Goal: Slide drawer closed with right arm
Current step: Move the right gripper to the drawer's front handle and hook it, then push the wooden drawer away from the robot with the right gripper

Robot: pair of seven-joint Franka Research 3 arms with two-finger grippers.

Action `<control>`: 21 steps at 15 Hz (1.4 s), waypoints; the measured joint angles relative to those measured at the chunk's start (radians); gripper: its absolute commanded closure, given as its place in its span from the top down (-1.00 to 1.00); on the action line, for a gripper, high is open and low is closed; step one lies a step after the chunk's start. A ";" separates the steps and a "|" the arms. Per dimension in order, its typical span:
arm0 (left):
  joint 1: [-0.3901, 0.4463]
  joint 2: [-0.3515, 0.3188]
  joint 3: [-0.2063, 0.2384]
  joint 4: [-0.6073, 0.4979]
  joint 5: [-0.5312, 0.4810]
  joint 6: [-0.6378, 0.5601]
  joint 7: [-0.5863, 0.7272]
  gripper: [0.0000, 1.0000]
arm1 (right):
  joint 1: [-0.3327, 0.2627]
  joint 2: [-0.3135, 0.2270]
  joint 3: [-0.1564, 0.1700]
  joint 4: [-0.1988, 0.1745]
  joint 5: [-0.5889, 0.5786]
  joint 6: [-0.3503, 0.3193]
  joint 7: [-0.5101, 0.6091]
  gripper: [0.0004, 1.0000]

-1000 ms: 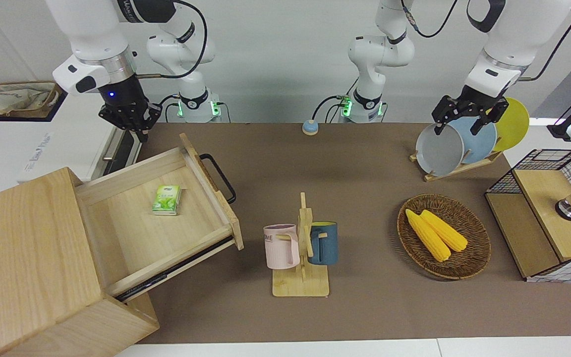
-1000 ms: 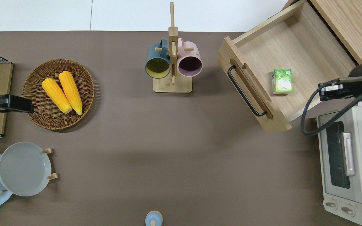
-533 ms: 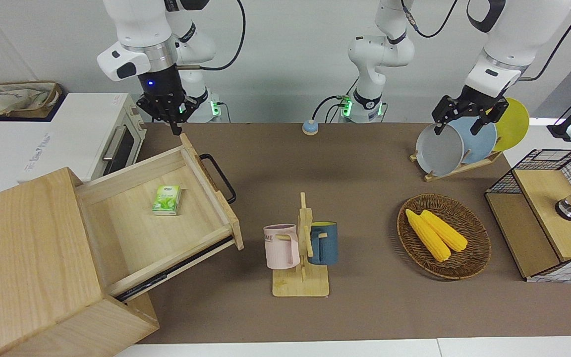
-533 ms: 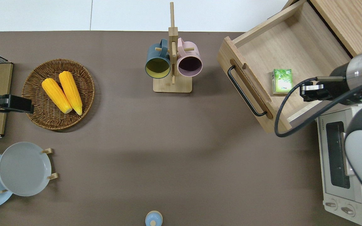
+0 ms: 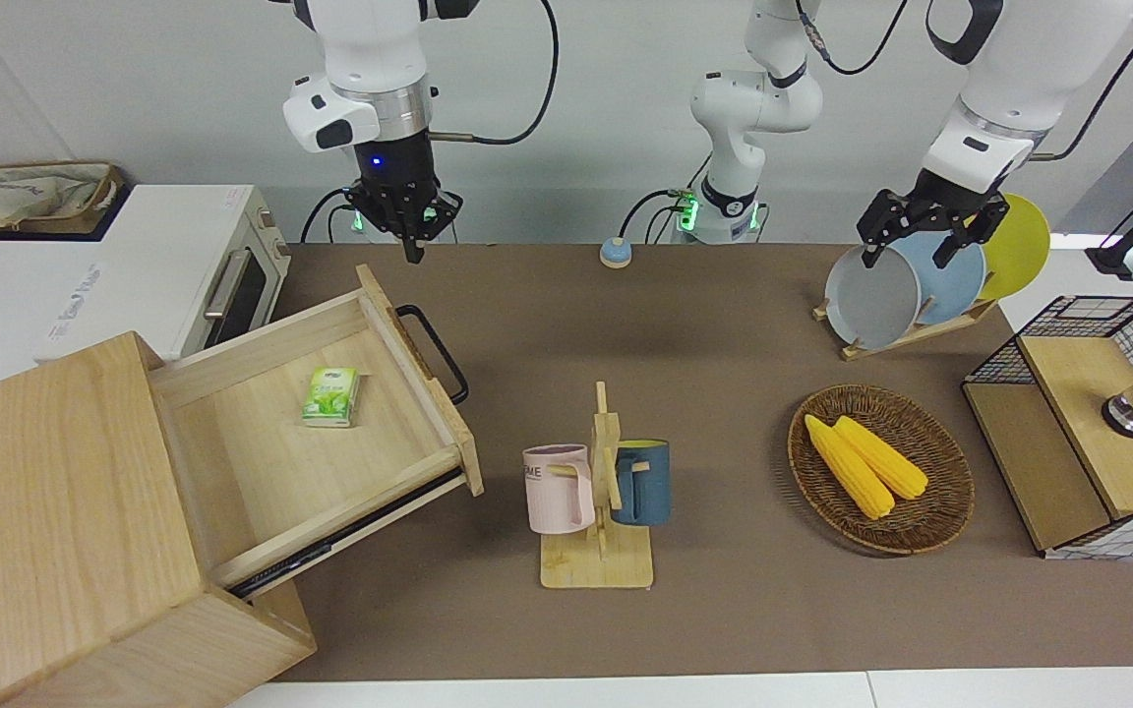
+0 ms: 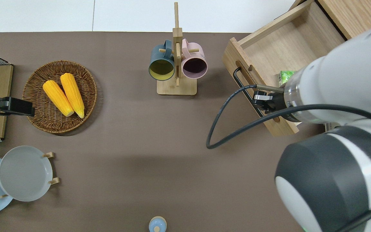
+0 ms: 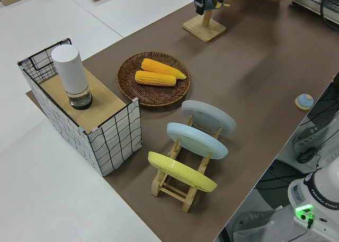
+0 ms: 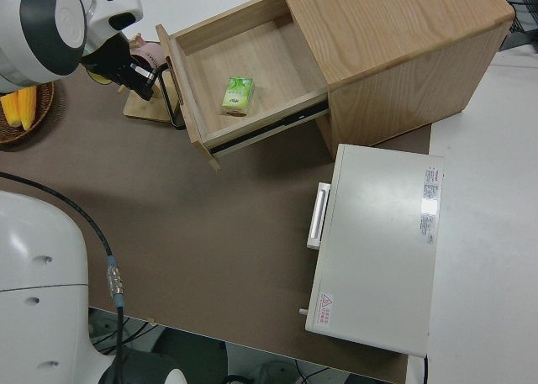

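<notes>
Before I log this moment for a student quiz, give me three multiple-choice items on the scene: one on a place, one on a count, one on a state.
1. Where does the green packet lie?
A. in the wicker basket
B. in the drawer
C. on the white oven

2. How many corn cobs lie in the wicker basket?
A. one
B. two
C. three

3. In what state is the drawer?
A. pulled out of the cabinet
B. pushed fully in
C. taken out and set on the table

Answers:
1. B, the packet rests on the drawer's wooden floor in the front and right side views.
2. B, two yellow cobs lie side by side in the front view.
3. A, its whole tray shows outside the cabinet, with the black handle untouched while the right gripper hangs in the air.
</notes>
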State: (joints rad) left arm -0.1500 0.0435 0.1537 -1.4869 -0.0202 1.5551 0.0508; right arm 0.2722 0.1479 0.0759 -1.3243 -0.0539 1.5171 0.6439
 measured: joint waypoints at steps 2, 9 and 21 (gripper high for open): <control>0.000 0.000 0.000 0.000 0.000 0.000 0.000 1.00 | 0.033 0.015 0.001 0.000 -0.006 0.014 0.090 -1.00; 0.000 0.000 0.000 0.000 0.000 0.000 0.000 0.99 | 0.107 0.085 0.001 -0.001 -0.012 0.068 0.385 -1.00; 0.000 0.000 0.000 0.000 0.000 0.000 0.000 0.99 | 0.122 0.210 -0.015 -0.004 0.007 0.117 0.745 -1.00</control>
State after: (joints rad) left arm -0.1500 0.0435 0.1537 -1.4869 -0.0202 1.5551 0.0508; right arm 0.3945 0.3582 0.0608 -1.3287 -0.0474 1.6340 1.3889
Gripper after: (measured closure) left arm 0.000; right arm 0.991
